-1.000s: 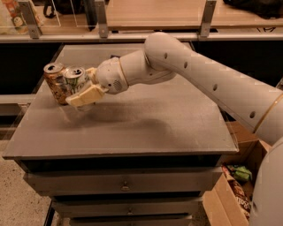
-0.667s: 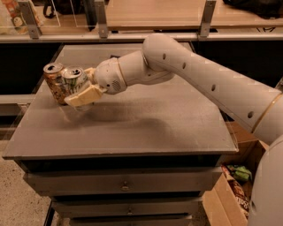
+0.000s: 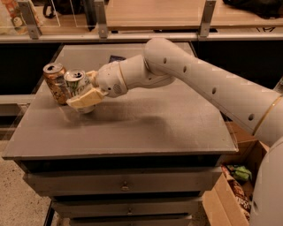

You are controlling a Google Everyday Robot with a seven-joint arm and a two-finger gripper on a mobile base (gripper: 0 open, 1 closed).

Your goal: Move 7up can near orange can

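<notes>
Two grey drawer fronts (image 3: 124,185) fill the bottom of the frame, one under the other, each with a small knob in the middle. At the lower right a cardboard box (image 3: 230,201) stands open beside them on the floor, with some coloured packets inside.

Above the drawers lies the grey table top (image 3: 146,123), which takes the middle of the frame. The white robot arm (image 3: 212,88) comes in from the right edge and reaches across the top toward the left side. At its end the gripper (image 3: 80,89) is at the left part of the table, with its cream fingers (image 3: 88,99) opening around the 7up can (image 3: 76,81), one finger in front of the can and one behind it. The 7up can is a little tilted, and I cannot tell if its bottom rests on the table. Just to the left of it stands the orange can (image 3: 55,84), upright, so close that the two cans seem to touch.

Farther back, near the far edge of the table, lies a small dark flat object (image 3: 116,58). Behind the table, along the top of the frame, runs a wooden counter (image 3: 150,13) with metal posts (image 3: 101,17).
</notes>
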